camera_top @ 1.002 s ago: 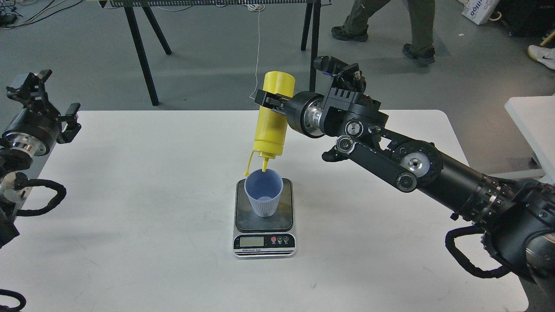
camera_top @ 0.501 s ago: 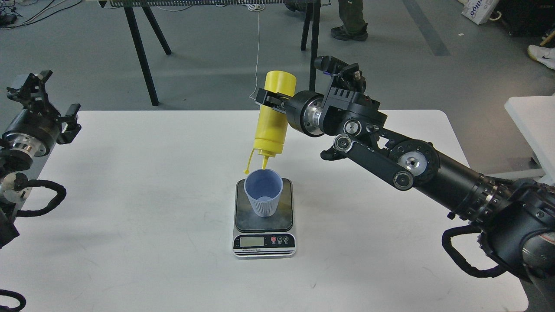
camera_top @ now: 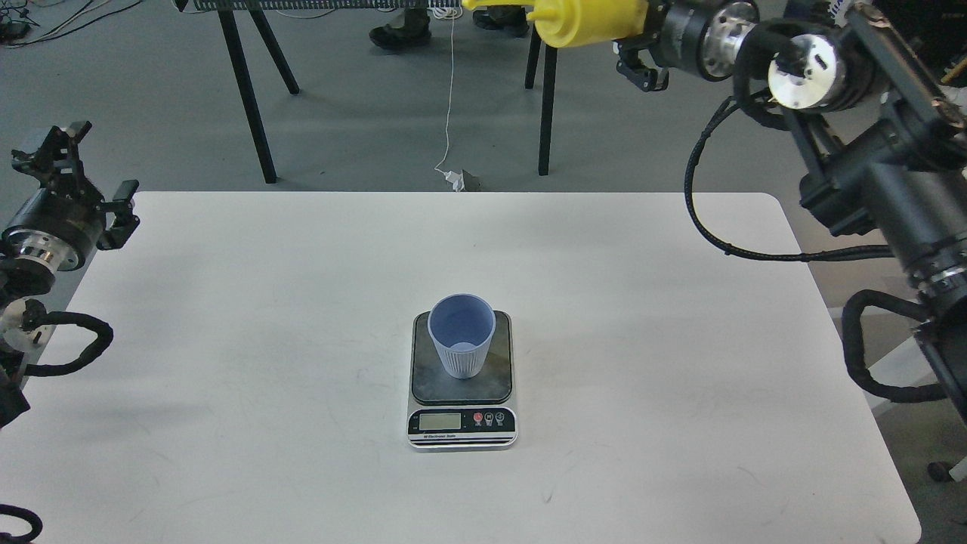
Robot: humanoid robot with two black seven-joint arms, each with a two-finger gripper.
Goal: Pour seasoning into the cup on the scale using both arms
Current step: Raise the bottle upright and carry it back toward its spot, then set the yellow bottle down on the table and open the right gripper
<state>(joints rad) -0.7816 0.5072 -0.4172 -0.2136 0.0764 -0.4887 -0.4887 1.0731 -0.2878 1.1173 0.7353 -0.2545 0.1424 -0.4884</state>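
The light-blue cup (camera_top: 461, 334) stands upright on the dark plate of the scale (camera_top: 461, 428) at the middle of the white table (camera_top: 227, 340). My right gripper (camera_top: 637, 34) is high at the top edge, far above and behind the cup, shut on the yellow seasoning bottle (camera_top: 589, 19). The bottle lies about level with its nozzle pointing left, partly cut off by the top edge. My left gripper (camera_top: 89, 170) is open and empty beyond the table's left edge, far from the scale.
Black legs (camera_top: 245, 91) of another table stand on the grey floor behind, with a white cord (camera_top: 450, 98) hanging between them. A person's shoes (camera_top: 396, 30) show at the top. My right arm's links and cables (camera_top: 869, 181) fill the right side.
My right arm has swung up and to the right, lifting the bottle from just above the cup to the top edge and turning it from nozzle-down to about level. The left arm has not moved.
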